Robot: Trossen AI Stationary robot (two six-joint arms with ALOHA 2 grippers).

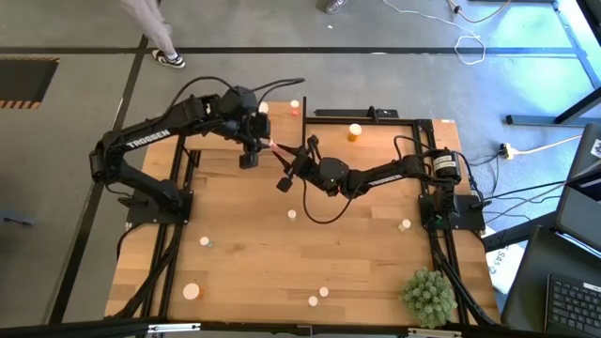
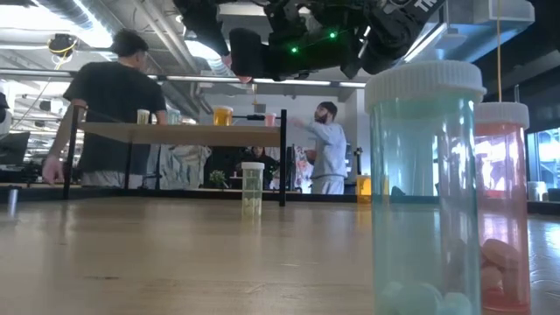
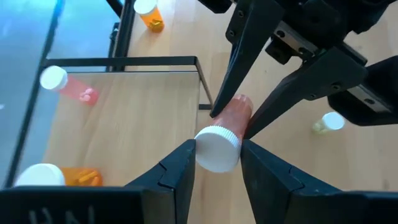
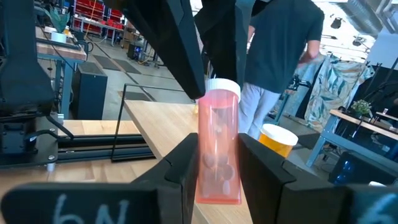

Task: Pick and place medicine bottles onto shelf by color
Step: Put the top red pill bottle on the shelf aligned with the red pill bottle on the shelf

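A pink medicine bottle [image 3: 222, 134] is clamped by both grippers. Left gripper [image 3: 216, 163] pinches its white cap; right gripper [image 4: 216, 163] grips its body, both arms outstretched beside the shelf [image 1: 376, 117].

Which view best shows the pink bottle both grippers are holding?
Right wrist view: the pink bottle stands mid-view, pills visible, between the right gripper fingers. Left wrist view shows its white cap in the left gripper. High view: a sliver. Low view: barely visible.
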